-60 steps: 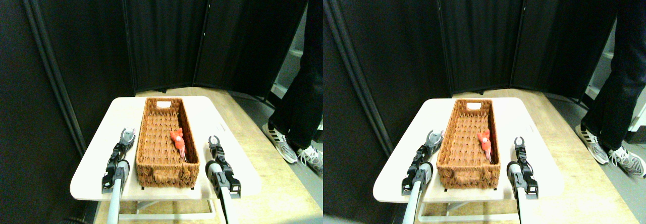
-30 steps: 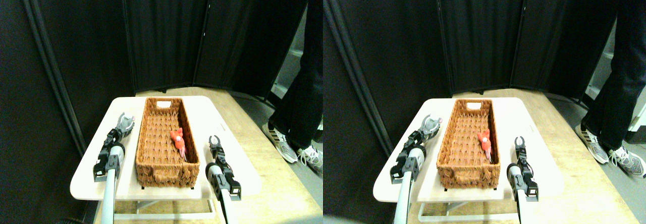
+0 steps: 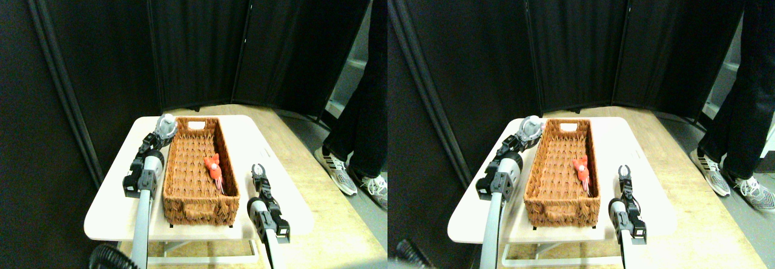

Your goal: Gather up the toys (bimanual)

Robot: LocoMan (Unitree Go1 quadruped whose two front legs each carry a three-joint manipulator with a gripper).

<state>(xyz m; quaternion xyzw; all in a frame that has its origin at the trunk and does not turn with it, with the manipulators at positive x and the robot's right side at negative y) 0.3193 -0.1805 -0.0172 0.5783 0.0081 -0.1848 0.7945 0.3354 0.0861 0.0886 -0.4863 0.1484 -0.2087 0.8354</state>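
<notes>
In basket (image 3: 181, 203): orange-red toy (image 3: 212, 165). L jaws (image 3: 162, 128) clamp grey toy (image 3: 166, 123); R jaws (image 3: 260, 171) open, empty.

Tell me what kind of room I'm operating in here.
Likely an indoor lab or demo space, not a home: black folding screens wall off the area, a small white table stands on a wood surface, and a person in sneakers watches from the right.

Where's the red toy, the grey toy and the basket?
red toy (image 3: 212, 165): stereo pair view, its body.
grey toy (image 3: 166, 124): stereo pair view, its rounded top.
basket (image 3: 200, 210): stereo pair view, near end wall.
</notes>
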